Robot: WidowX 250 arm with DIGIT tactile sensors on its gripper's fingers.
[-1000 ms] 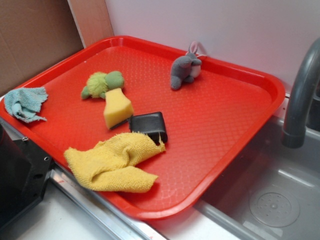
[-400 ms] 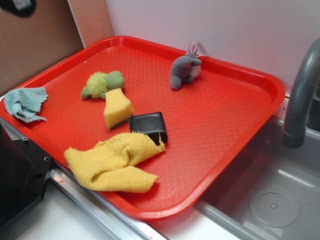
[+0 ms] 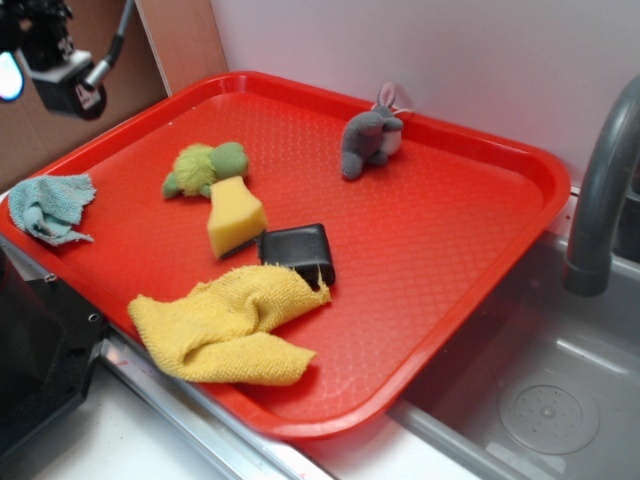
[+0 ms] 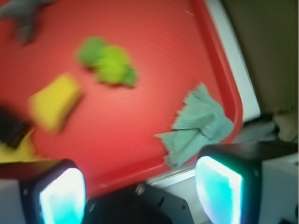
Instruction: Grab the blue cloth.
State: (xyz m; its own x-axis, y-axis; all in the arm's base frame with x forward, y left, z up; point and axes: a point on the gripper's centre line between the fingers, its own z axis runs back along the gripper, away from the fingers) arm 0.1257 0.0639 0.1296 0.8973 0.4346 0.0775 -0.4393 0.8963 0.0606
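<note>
— Teal-blue, the blue cloth [image 3: 48, 207]: where is it?
— Crumpled on the red tray's [image 3: 470, 240] left rim.
— And the gripper [image 4: 140, 186]?
— High above, fingers spread wide, empty, presumably lining up to straddle it.

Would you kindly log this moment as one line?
phase: approach | claw: open, empty, above blue cloth | cloth: on tray edge, untouched
</note>
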